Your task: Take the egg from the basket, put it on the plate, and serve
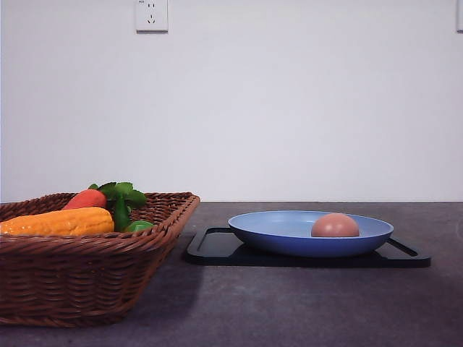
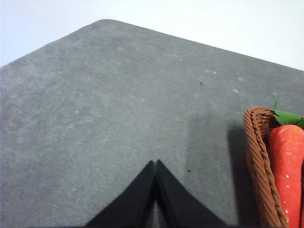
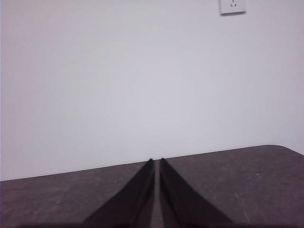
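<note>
The egg (image 1: pixel 335 225) already lies in the blue plate (image 1: pixel 282 233), right of its middle, and the plate sits on a black tray (image 1: pixel 217 249) on the counter (image 1: pixel 304 303). The basket (image 1: pixel 87 282) holds corn, a carrot and a green vegetable. Both sets of jaws are pressed together and empty: the left jaws (image 2: pixel 156 164) hang over bare counter just beside the basket rim, the right jaws (image 3: pixel 156 161) point toward the wall. Serving probably means moving the plate; it lies on the right arm's side, so that arm seems nearer, though how far the plate lies from the jaws cannot be told
</note>
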`<state>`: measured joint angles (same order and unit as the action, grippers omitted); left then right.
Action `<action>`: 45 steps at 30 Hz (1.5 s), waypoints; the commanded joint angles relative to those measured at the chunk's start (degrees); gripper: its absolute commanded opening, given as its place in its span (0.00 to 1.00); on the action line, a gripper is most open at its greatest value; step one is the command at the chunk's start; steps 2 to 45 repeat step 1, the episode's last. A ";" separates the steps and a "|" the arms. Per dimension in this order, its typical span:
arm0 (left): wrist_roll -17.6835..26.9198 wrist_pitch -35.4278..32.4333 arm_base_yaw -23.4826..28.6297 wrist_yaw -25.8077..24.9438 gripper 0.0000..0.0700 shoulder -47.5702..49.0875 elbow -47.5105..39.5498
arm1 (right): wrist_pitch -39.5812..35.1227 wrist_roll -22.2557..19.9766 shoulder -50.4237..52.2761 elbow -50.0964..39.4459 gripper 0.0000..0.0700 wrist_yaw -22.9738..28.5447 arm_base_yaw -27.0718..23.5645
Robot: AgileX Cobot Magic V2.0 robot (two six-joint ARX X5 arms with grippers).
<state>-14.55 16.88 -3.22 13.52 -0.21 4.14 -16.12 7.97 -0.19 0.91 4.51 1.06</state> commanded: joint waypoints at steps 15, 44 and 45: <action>-0.07 0.70 0.00 0.00 0.00 0.04 -1.40 | -0.63 0.59 -0.02 -0.35 0.00 -0.04 0.50; -0.07 0.70 0.00 0.00 0.00 0.04 -1.40 | -0.63 0.59 -0.02 -0.35 0.00 -0.04 0.50; -0.07 0.70 0.00 0.00 0.00 0.04 -1.40 | -0.63 0.59 -0.02 -0.35 0.00 -0.04 0.50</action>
